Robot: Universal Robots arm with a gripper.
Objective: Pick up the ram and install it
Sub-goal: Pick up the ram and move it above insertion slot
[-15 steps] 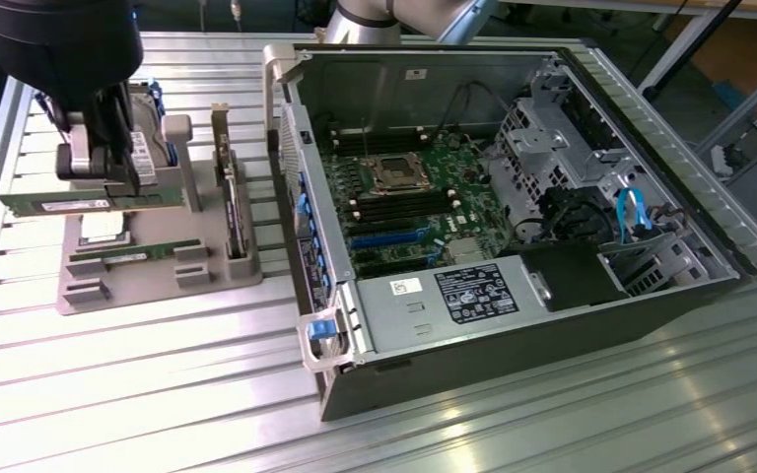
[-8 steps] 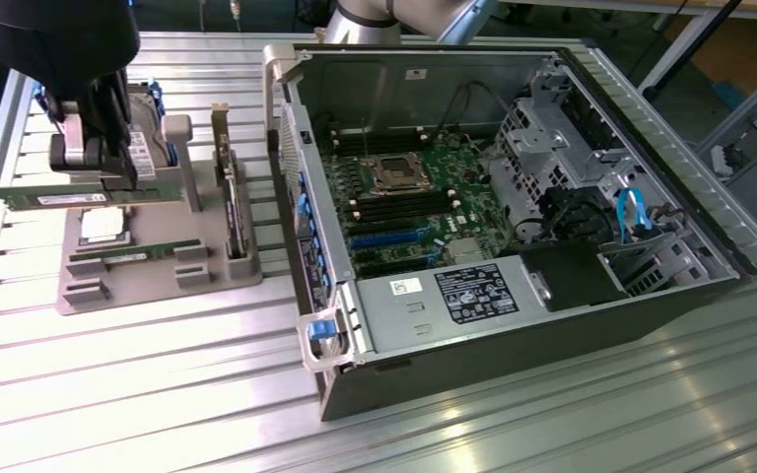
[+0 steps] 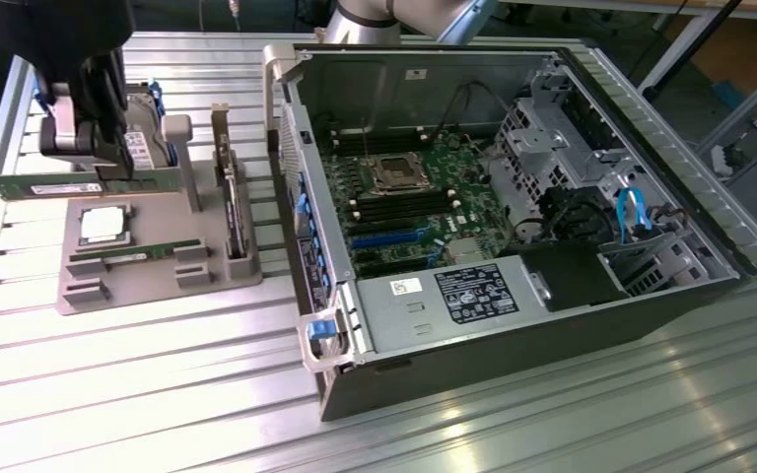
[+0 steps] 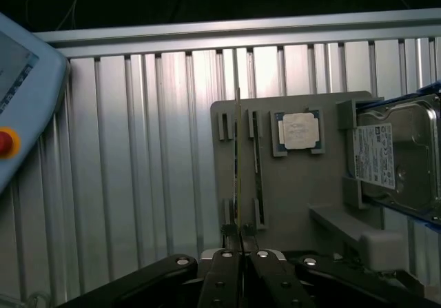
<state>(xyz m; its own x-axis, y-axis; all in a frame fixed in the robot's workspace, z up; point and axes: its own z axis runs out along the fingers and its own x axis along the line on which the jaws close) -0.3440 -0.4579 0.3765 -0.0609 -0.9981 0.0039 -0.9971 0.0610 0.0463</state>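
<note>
Ram [image 3: 63,184] | clamped edge-on in closed gripper [image 4: 239,247], hanging over edge of grey holder [image 3: 149,288] | judged: keep stick level, grip firm, clear of its slots.

Lab; aluminium bench [image 3: 155,384], opened PC [image 3: 352,74]

The arm [image 3: 392,14] is showing at the exterior view's top edge, while the claw [image 3: 105,163] is hanging pointed downward at that view's left. Its two fingers [image 4: 224,273] are pressing nearly together, pinching the thin ram [image 4: 238,163] edge-on and holding it level by one long edge.
</note>
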